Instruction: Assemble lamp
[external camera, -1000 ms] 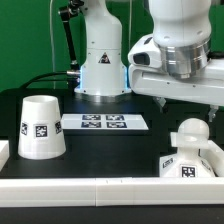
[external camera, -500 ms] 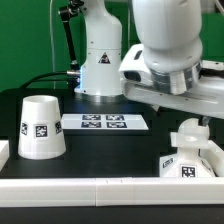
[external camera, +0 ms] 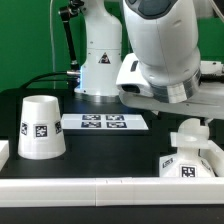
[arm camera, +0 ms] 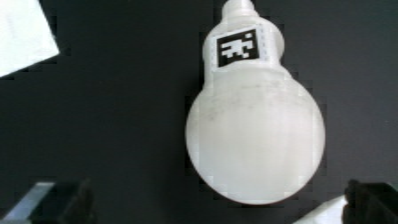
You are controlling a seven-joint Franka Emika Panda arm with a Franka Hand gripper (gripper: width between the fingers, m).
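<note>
On the wrist view I have the matte white round-topped bulb post point(arm camera: 258, 130) lying flat on the black surface point(arm camera: 107, 130). Its narrow neck carries a black-and-white square tag point(arm camera: 237, 46), and its broad rounded end points toward the end effector point(arm camera: 214, 205). The two dark fingers point(arm camera: 54, 205) stand wide apart, one on either side of that rounded end, gripping nothing. I cannot tell how high they hang above it. Bare black shows along both long sides of the bulb post, so its edges are free. A white shape point(arm camera: 27, 40) cuts into one corner of that view, apart from the neck; I cannot tell what it is.

On the exterior view the white robot arm point(external camera: 160, 50) fills the upper part toward the exterior view's right, and I cannot pick out the end effector there. Below the arm, near the exterior view's right edge, sits the matte white flared square base point(external camera: 190, 160), close to the white raised border point(external camera: 110, 190) along the front. A rounded white top rises above it; I cannot tell whether that belongs to the base. The large matte white truncated-cone shade point(external camera: 40, 128) stands narrow end up at the exterior view's left, well apart from the base. The thin flat white marker board point(external camera: 105, 122) lies further back between them, in front of the glossy white robot pedestal point(external camera: 100, 60). A broad stretch of bare surface lies open between shade and base.
</note>
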